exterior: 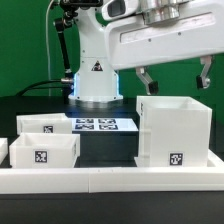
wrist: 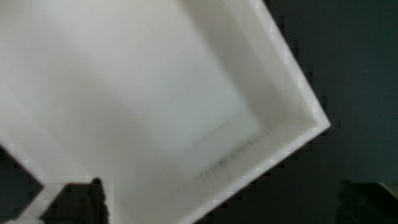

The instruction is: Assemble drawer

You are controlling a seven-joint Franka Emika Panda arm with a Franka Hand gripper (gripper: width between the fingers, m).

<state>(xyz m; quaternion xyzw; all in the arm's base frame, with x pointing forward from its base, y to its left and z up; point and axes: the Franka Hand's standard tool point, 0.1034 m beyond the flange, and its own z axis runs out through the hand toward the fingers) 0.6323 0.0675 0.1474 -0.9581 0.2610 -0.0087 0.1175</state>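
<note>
1. Border wall [exterior: 110, 180], long, low and white, runs across the front of the dark table [exterior: 110, 150], nearest the exterior camera.
2. Just behind it, toward the exterior view's left, sits the front tray [exterior: 45, 152]. It is small, white and open-topped, with a black-and-white square tag on its facing side.
3. Toward the exterior view's right stands the casing [exterior: 178, 130], a large white box with a tag low on its front face. It seems open at the top and stands apart from both trays.
4. Behind the front tray sits the rear tray [exterior: 45, 124], of the same kind and also loose on the table.
5. Neither tray is inside the casing, so the drawer looks barely begun. By this view, both trays are left to be fitted.
6. Farther back, the marker board [exterior: 97, 125] lies flat between the rear tray and the casing.
7. Above the casing hangs the gripper [exterior: 173, 78], its fingers spread wide and holding nothing. In the wrist view the casing's white rim and one corner lie below, with the dark fingertips [wrist: 71, 200] to either side and not touching it.
8. Farthest back stands the robot base [exterior: 97, 75].
</note>
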